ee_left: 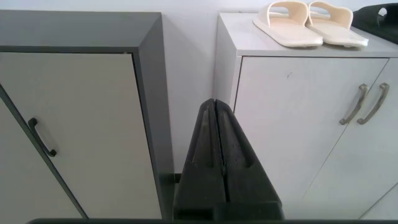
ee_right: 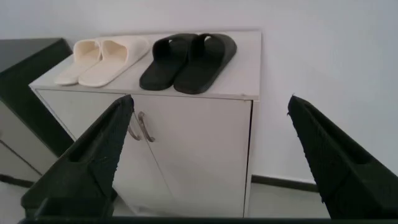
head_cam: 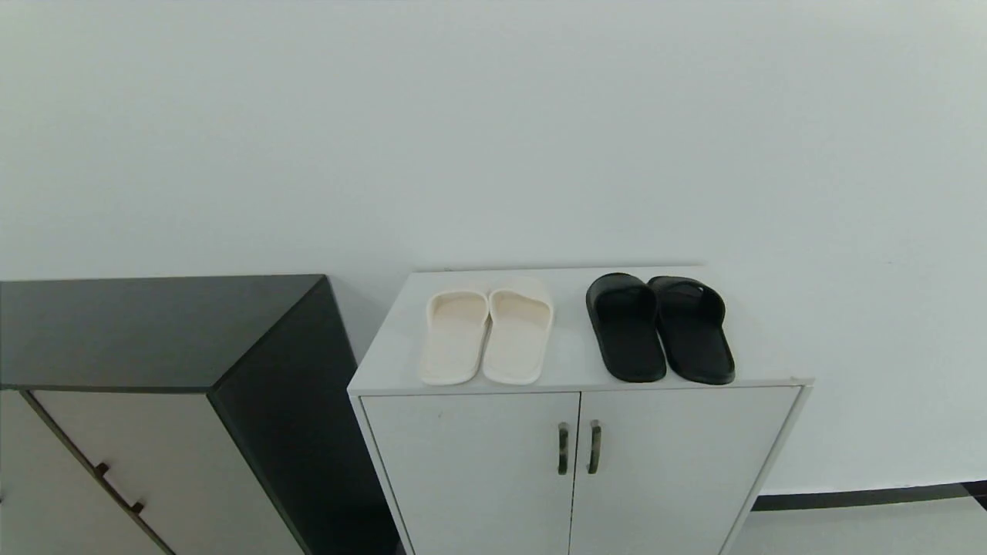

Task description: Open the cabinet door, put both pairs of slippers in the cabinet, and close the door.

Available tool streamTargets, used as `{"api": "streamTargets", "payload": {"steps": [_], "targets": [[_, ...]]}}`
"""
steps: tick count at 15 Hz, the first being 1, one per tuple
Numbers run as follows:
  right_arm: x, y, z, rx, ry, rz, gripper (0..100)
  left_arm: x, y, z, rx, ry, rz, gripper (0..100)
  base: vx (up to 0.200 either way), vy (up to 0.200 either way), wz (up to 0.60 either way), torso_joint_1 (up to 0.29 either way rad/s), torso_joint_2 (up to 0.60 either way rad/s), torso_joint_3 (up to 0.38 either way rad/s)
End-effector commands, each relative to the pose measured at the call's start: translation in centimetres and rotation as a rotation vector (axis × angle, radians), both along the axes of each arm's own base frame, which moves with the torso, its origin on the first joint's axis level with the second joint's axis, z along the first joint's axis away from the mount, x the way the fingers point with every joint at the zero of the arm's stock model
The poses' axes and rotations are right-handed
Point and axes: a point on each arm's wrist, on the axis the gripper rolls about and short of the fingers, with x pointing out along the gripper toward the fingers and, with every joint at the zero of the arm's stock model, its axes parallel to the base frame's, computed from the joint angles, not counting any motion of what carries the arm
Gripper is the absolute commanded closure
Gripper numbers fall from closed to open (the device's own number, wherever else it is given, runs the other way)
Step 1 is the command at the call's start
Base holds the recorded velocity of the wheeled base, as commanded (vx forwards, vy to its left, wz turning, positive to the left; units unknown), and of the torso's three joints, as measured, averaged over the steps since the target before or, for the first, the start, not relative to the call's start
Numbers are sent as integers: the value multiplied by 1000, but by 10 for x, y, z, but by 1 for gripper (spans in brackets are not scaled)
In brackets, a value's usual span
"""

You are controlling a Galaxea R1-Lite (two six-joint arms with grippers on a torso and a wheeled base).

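Tools both empty: left tool (ee_left: 214,107) pressed shut, right tool (ee_right: 210,109) spread wide, each facing the white cabinet (head_cam: 463,478). Step in hand: opening the door, not yet begun; both doors closed. Next move likely calls for hooking one of two handles (head_cam: 563,449) and pulling outward. Count: two cream slippers (head_cam: 486,335), two black slippers (head_cam: 659,327), paired side by side on the cabinet top. Dark cabinet (head_cam: 154,331) stands just left.

Cabinet (head_cam: 470,478): your landmark, backed against the wall (head_cam: 493,131).
Left pair of slippers (head_cam: 472,339): on the cabinet's top, left half.
Right pair of slippers (head_cam: 640,339): same top, right half, near the left pair.
Handles (head_cam: 563,449): side by side at the middle of the cabinet's front.
Second cabinet (head_cam: 154,331): just left of your cabinet.
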Motion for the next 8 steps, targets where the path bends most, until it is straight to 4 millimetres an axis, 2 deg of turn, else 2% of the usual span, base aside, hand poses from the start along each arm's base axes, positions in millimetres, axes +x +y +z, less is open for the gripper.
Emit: {"api": "streamTargets", "payload": {"steps": [1,2,3,4,6,8], "targets": [[69,24,14,-27,174,43,0,0,0,0,-1,-1,3,100,0,0,0,0,0,0],[73,29,15,-23,183,36,0,0,0,0,-1,-1,1,100,0,0,0,0,0,0],[83,57,22,-11,210,32,0,0,0,0,-1,1,3,100,0,0,0,0,0,0],[90,76,24,-14,228,22,0,0,0,0,-1,1,1,100,0,0,0,0,0,0],[104,106,28,-16,235,15,0,0,0,0,-1,1,1,100,0,0,0,0,0,0],[127,126,26,-4,258,-3,0,0,0,0,-2,1,1,100,0,0,0,0,0,0]]}}
